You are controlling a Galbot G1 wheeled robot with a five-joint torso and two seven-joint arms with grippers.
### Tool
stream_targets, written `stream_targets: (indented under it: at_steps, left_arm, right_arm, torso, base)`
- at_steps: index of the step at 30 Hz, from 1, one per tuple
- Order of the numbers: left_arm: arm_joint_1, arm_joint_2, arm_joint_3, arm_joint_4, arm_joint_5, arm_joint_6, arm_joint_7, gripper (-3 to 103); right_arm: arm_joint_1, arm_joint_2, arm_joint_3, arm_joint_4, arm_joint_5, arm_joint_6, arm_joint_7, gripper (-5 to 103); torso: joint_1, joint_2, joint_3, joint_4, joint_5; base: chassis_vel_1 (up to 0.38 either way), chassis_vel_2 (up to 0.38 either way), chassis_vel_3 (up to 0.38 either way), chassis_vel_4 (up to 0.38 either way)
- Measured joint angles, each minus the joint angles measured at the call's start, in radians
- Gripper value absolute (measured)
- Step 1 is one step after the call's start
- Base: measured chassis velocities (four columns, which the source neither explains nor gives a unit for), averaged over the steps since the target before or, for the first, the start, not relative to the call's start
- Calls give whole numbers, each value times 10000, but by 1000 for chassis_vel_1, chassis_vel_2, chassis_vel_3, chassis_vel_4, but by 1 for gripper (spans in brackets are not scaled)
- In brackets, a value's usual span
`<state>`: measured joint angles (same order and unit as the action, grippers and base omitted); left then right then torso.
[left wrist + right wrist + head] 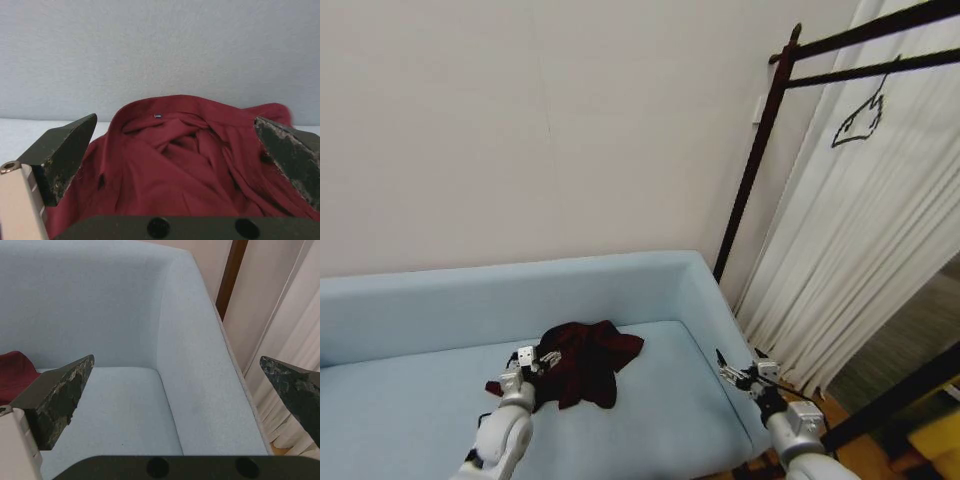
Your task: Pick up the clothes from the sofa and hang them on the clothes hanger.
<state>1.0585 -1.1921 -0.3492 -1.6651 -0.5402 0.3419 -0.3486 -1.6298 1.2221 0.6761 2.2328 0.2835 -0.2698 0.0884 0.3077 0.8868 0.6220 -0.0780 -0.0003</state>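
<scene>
Left wrist view looks out between the left gripper's two dark, scuffed fingers, which are spread wide with a crumpled dark red cloth shirt filling the gap between them. Whether the pads touch the cloth cannot be told. The shirt's collar faces the camera, with a small dark tag sewn inside it.

From the head camera, this gripper sits low over the left edge of the shirt, its fingertips pointing toward the bunched fabric. The shirt lies in a heap on the seat cushion of a pale blue fabric sofa, close to the backrest and somewhat right of the seat's middle.

The right gripper is also spread wide, with nothing held between its fingers. It hangs near the right end of the seat, just beside the armrest and well apart from the shirt, and it faces the corner where the backrest meets the armrest.

Beyond that armrest stands a dark brown clothes rack. Its slanted post rises from behind the sofa's right end, and two bars run off to the right at the top. A white pleated curtain hangs behind the rack, and a plain cream wall backs the sofa.
</scene>
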Motion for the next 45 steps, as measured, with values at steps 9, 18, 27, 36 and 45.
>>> stream_targets:
  at_steps: [9,18,27,36,45]
  left_arm:
    - [-1997,-599,568,2965,112,108,-319,100]
    - [-1458,-842,-22,2729,294,314,-512,100]
    - [-1456,-760,-327,3204,-16,105,-129,103]
    - [-1577,-800,-445,3573,-651,270,-63,88]
    - [-1564,-894,-624,3906,-803,135,-22,58]
  right_arm:
    - [148,-604,-44,-414,226,-40,268,100]
    - [204,-703,-53,-627,289,-24,322,100]
    - [209,-734,-162,-767,273,-32,228,100]
    - [163,-815,-254,-862,207,-29,233,100]
    - [178,-1029,-350,-919,200,-31,341,100]
  torso:
    - [0,0,-1,1,5]
    - [-1,0,-3,4,5]
    - [-1,1,-3,1,2]
    - [-1,1,-3,1,2]
    - [-1,2,-3,0,2]
  base:
    - [0,0,0,0]
    - [0,0,0,0]
    - [0,0,0,0]
    - [0,0,0,0]
    - [0,0,0,0]
